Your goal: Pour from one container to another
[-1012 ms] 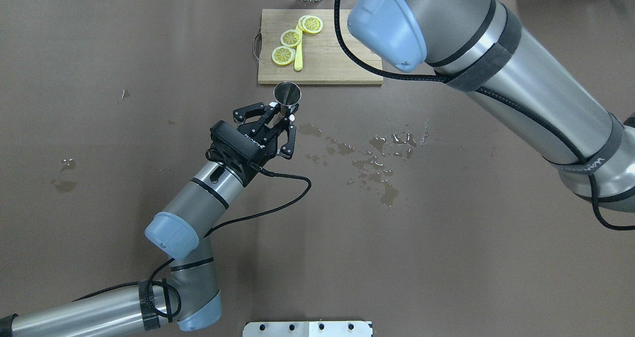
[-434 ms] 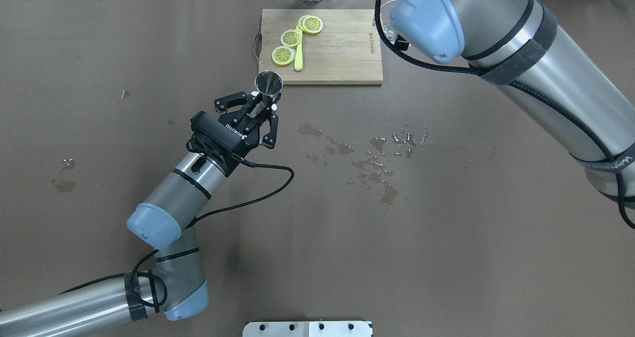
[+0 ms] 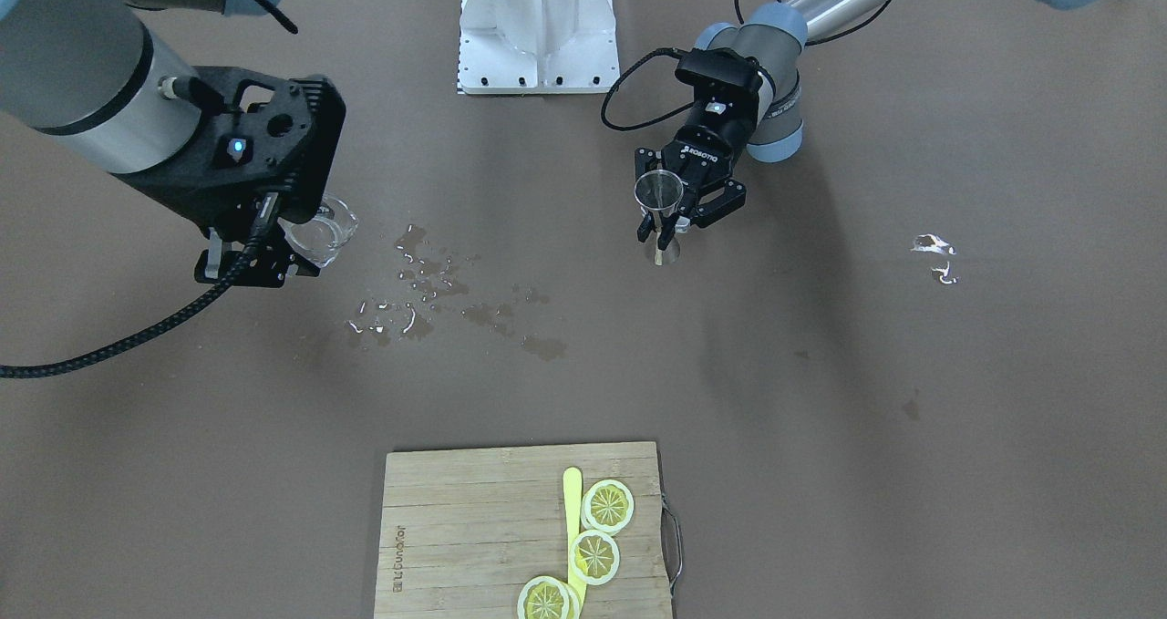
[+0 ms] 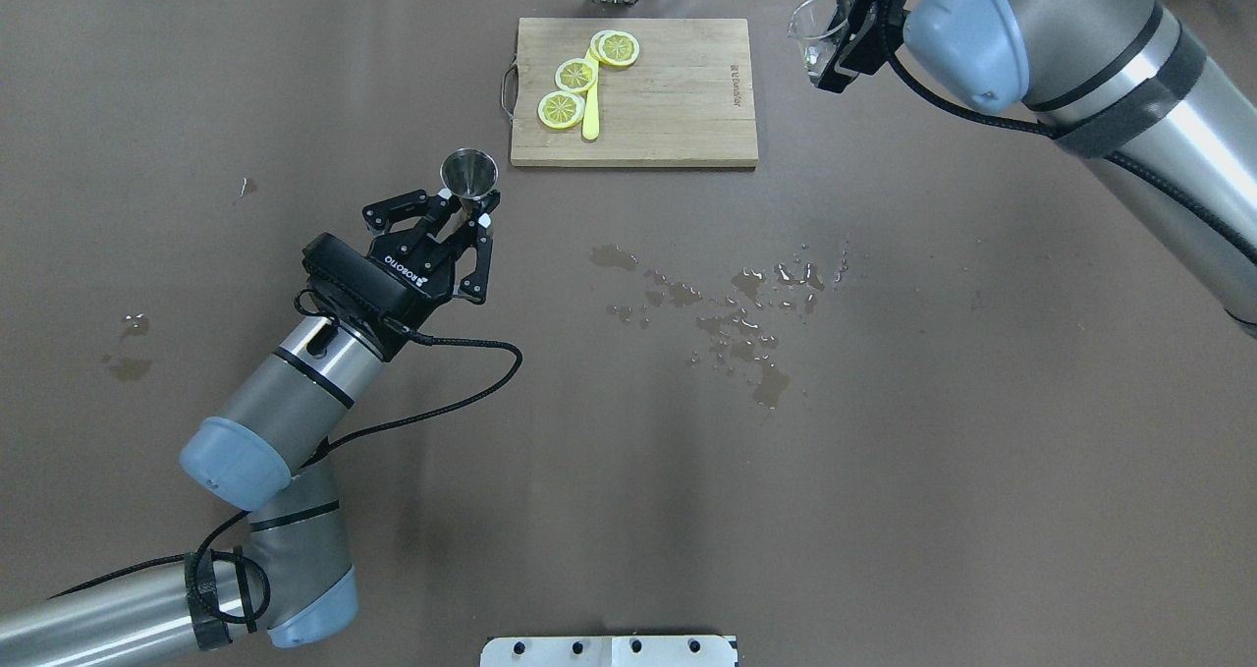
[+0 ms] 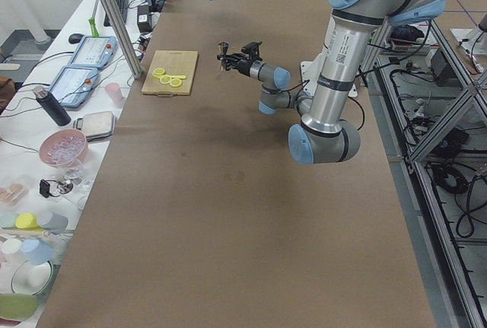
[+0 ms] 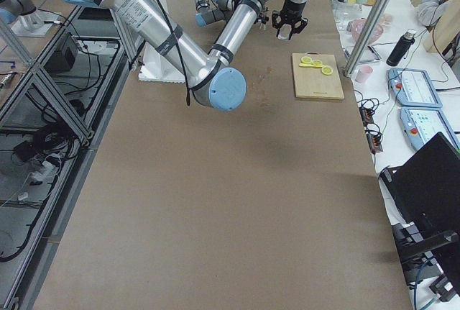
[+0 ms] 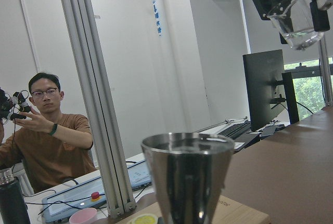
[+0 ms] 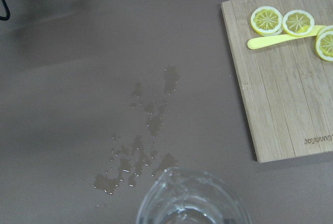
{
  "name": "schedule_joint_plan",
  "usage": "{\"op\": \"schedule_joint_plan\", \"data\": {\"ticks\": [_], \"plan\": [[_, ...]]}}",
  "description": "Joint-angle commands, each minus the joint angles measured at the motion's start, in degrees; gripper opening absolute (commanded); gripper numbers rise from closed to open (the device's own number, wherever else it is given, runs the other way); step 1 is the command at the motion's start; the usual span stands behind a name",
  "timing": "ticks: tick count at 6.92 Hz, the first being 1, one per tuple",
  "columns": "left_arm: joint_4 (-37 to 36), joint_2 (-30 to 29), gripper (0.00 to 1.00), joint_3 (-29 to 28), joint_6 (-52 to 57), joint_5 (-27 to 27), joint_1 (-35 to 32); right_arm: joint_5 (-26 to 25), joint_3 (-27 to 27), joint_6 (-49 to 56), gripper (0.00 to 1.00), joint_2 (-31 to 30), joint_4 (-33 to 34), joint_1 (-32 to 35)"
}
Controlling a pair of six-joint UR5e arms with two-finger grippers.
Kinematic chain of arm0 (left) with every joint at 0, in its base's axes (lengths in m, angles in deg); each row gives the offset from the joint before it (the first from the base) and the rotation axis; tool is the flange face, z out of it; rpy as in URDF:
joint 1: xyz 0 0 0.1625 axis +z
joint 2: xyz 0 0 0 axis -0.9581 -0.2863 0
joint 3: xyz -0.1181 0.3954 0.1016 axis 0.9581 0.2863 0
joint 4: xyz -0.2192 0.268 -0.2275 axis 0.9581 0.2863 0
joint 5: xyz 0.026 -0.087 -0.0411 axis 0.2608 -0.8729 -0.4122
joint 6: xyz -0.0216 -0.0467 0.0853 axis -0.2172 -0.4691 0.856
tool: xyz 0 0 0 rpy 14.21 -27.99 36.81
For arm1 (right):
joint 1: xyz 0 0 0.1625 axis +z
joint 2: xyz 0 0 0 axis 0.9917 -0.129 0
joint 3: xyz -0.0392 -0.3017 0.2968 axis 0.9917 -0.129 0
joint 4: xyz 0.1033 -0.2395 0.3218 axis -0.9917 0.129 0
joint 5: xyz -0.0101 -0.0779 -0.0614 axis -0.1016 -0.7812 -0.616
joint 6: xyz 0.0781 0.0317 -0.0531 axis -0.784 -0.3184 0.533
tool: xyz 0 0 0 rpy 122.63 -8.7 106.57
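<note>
A steel jigger [image 4: 468, 173] stands upright in the air with my left gripper [image 4: 462, 206] shut on its stem, left of the table's middle. In the front-facing view the jigger [image 3: 658, 190] hangs well above the brown mat. It fills the lower centre of the left wrist view as a shiny cone [image 7: 187, 174]. A clear glass beaker [image 4: 815, 30] with a little water is held high at the back right, my right gripper [image 4: 833, 46] shut on it. The beaker's rim [image 8: 192, 199] shows at the bottom of the right wrist view.
A wooden cutting board [image 4: 678, 97] with lemon slices [image 4: 575, 75] and a yellow utensil [image 4: 591, 112] lies at the back centre. Spilled water [image 4: 746, 308] spreads over the brown mat between the arms. Small wet marks [image 4: 126, 348] sit at the left.
My left arm carried the jigger leftward, away from the board's front edge. My right arm swung right and back, and the beaker in its gripper came into the overhead view.
</note>
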Motion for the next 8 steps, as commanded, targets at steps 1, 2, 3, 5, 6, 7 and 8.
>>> {"op": "schedule_joint_plan", "data": {"ticks": [1, 2, 3, 5, 6, 7, 8], "plan": [[1.21, -0.06, 0.00, 0.19, -0.25, 0.74, -0.26, 6.41, -0.43, 0.03, 0.00, -5.89, -8.16, 2.79], [1.21, 0.12, 0.00, 0.19, -0.34, 1.27, -0.35, 7.82, -1.30, 0.03, 0.00, -7.22, -11.49, 3.58], [0.60, 0.21, 0.00, -0.07, -0.25, 2.50, -0.35, 9.06, -2.70, -1.28, 0.00, -7.49, -14.05, 4.11], [-1.06, -0.32, 0.00, -0.07, -0.34, 4.78, -0.70, 9.42, -5.51, -10.38, 0.00, -7.84, -23.43, 4.03], [-1.95, -0.58, 0.00, -0.16, -0.43, 5.75, -0.79, 9.42, -7.79, -14.95, 0.00, -7.93, -29.13, 4.03], [-2.04, -0.32, 0.00, -0.33, -1.30, 6.55, -0.96, 9.42, -9.82, -19.18, 0.00, -7.85, -34.41, 3.94], [-2.13, 0.64, 0.00, -1.73, -6.79, 8.21, -1.14, 9.42, -11.58, -22.96, 0.00, -7.93, -39.42, 3.94]]}}
